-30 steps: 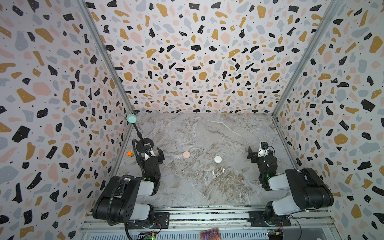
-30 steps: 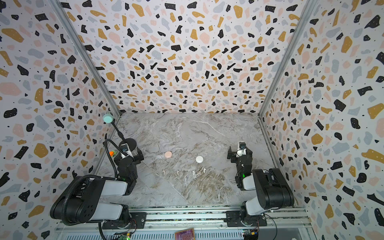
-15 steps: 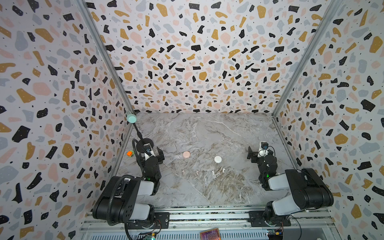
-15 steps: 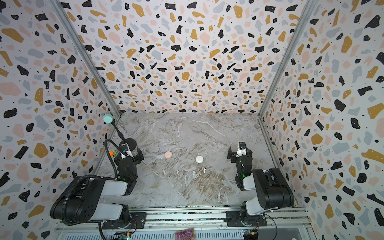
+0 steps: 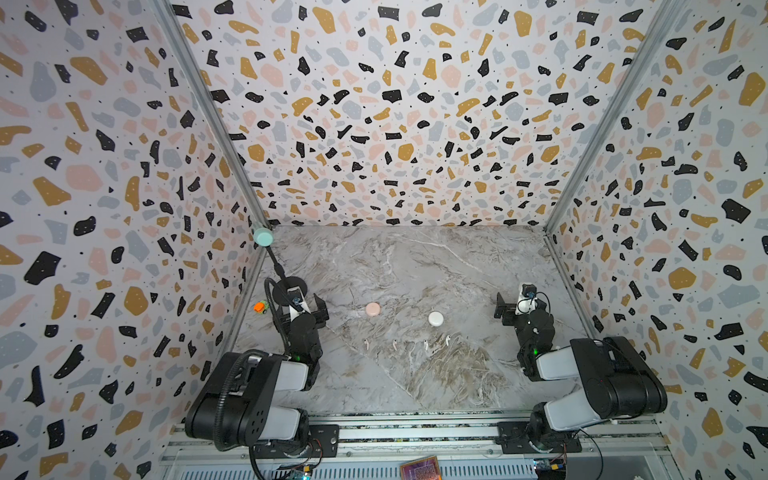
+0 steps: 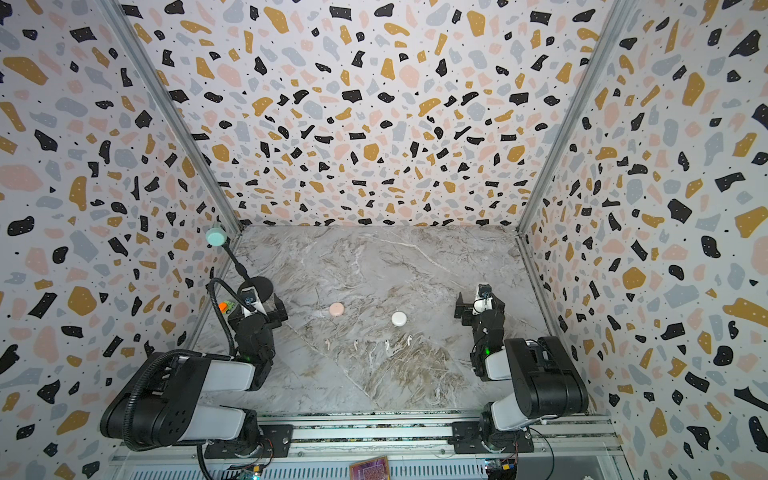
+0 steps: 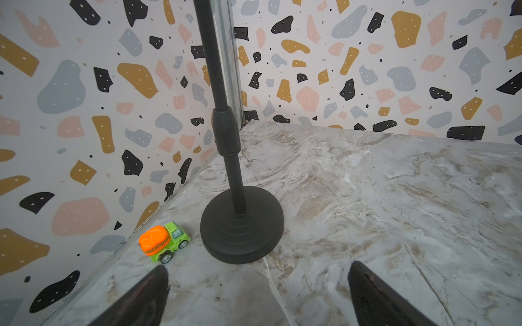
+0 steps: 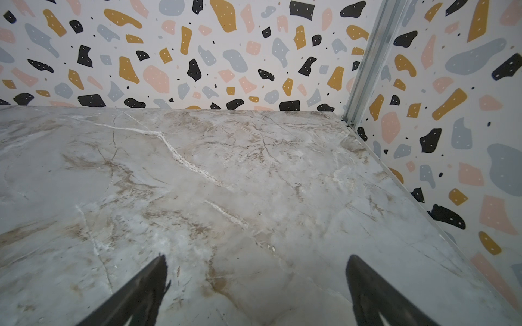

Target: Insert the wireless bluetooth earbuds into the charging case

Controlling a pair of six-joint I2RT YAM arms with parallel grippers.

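Note:
Two round closed charging cases lie mid-table in both top views, one pink (image 5: 372,308) (image 6: 336,309) and one white (image 5: 435,318) (image 6: 399,318). Several tiny whitish earbuds lie in a row nearer the front, from the leftmost (image 5: 366,343) (image 6: 327,343) to the rightmost (image 5: 448,340) (image 6: 409,340). My left gripper (image 5: 300,307) (image 7: 258,271) stands open and empty at the left, facing away from them. My right gripper (image 5: 521,305) (image 8: 255,259) stands open and empty at the right over bare marble. Neither wrist view shows cases or earbuds.
A black stand (image 7: 241,225) (image 5: 291,286) with a teal head (image 5: 263,237) rises just ahead of the left gripper. A green and orange toy truck (image 7: 162,242) (image 5: 259,307) sits beside it by the left wall. Terrazzo walls close three sides; a metal rail (image 5: 415,432) runs along the front.

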